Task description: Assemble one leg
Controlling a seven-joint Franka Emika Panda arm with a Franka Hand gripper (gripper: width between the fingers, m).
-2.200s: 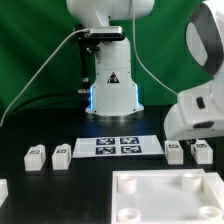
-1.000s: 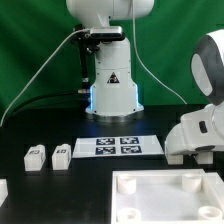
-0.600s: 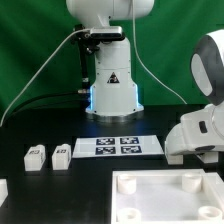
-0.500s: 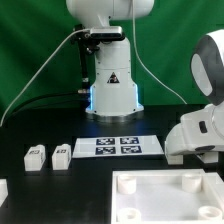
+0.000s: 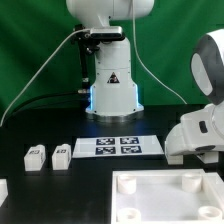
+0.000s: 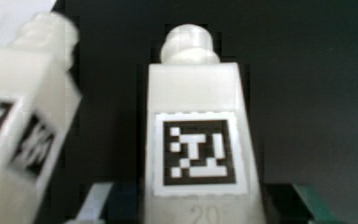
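Note:
In the wrist view a white leg point(image 6: 197, 120) with a black-and-white marker and a round peg at its far end lies between my fingers. My gripper point(image 6: 202, 205) is closed on it. A second leg point(image 6: 25, 110) lies right beside the first. In the exterior view the arm's white wrist point(image 5: 198, 130) is low at the exterior view's right and hides the gripper and both these legs. Two more legs point(image 5: 37, 155) point(image 5: 61, 155) lie at the exterior view's left.
The marker board point(image 5: 118, 146) lies in the middle before the robot base point(image 5: 110, 85). The large white square tray-like piece point(image 5: 165, 195) with corner sockets lies at the front. A small white part point(image 5: 3, 188) shows at the left edge.
Since 2.2 s ago the arm has come down over the two legs at the exterior view's right, which it now covers. It has closed its gripper over the last second.

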